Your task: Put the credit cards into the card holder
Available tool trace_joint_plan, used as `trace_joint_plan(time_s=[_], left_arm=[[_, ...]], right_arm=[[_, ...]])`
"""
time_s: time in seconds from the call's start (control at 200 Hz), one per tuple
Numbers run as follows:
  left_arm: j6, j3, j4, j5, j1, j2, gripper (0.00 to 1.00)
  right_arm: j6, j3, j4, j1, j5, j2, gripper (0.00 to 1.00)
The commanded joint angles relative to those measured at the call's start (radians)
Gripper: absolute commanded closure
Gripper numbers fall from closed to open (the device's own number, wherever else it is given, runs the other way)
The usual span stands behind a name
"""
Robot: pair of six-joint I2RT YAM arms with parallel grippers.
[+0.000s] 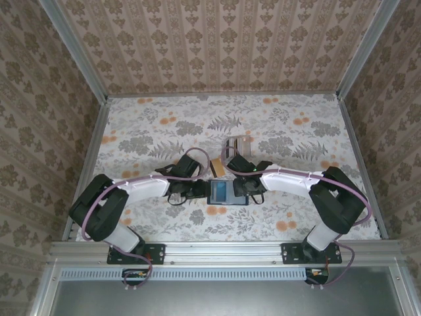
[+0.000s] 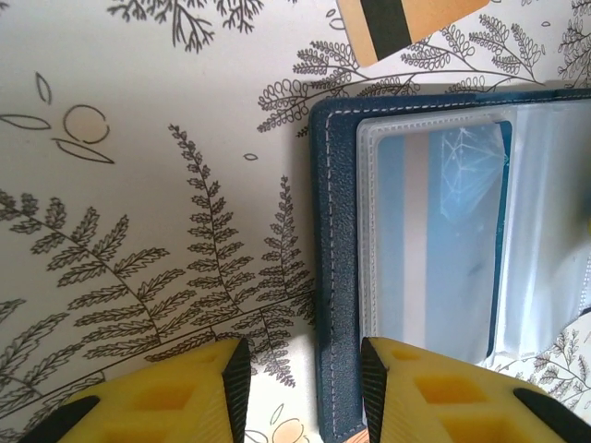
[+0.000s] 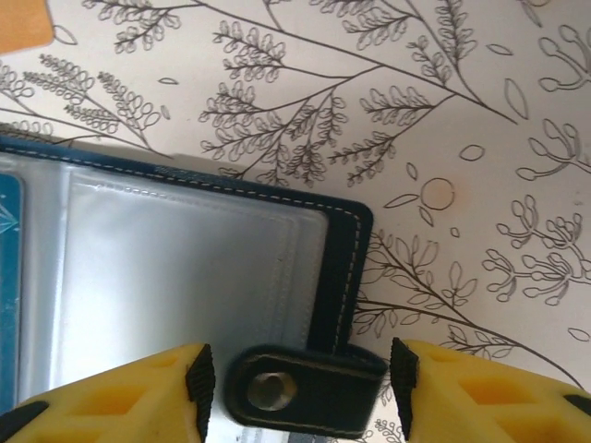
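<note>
The dark navy card holder (image 1: pixel 227 191) lies unfolded on the table between both grippers. In the left wrist view its stitched edge (image 2: pixel 334 240) runs up between my fingers, and a blue card (image 2: pixel 452 268) sits inside a clear sleeve. My left gripper (image 2: pixel 305 383) is open, straddling that edge. My right gripper (image 3: pixel 301 374) is open around the snap tab (image 3: pixel 305 388), with a gap on each side. A gold-orange credit card with a dark stripe (image 2: pixel 397 23) lies just beyond the holder. Further back rests a grey-beige stack of cards (image 1: pixel 237 143).
The floral tabletop (image 1: pixel 151 131) is enclosed by patterned walls at the back and sides, with metal rails (image 1: pixel 99 141) along the edges. Both arms reach inward from their bases at the near edge, meeting at the holder.
</note>
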Motion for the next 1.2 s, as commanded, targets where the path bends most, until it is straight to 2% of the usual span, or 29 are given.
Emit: trace_joint_plan(time_s=[0.0, 0.16, 0.335, 0.51, 0.655, 0.925, 1.195], left_arm=[[0.021, 0.026, -0.033, -0.024, -0.007, 0.015, 0.62], [0.019, 0.032, -0.049, -0.031, -0.011, 0.016, 0.63], [0.014, 0.034, -0.056, -0.04, -0.011, 0.014, 0.64], [0.013, 0.04, -0.039, -0.029, -0.016, 0.024, 0.65], [0.008, 0.04, -0.014, -0.02, -0.028, 0.035, 0.63], [-0.006, 0.062, 0.027, 0.031, -0.029, 0.066, 0.6], [-0.027, 0.069, 0.027, 0.084, -0.019, -0.017, 0.65]], right_arm=[[0.024, -0.021, -0.038, -0.007, 0.057, -0.036, 0.47], [0.034, -0.068, -0.036, -0.031, 0.052, -0.114, 0.56], [0.026, -0.16, 0.09, -0.075, -0.06, -0.22, 0.6], [0.027, -0.229, 0.163, -0.137, -0.143, -0.23, 0.81], [0.033, -0.273, 0.253, -0.151, -0.222, -0.229, 0.92], [0.039, -0.332, 0.461, -0.178, -0.419, -0.202, 0.98], [0.109, -0.329, 0.623, -0.177, -0.558, -0.096, 1.0]])
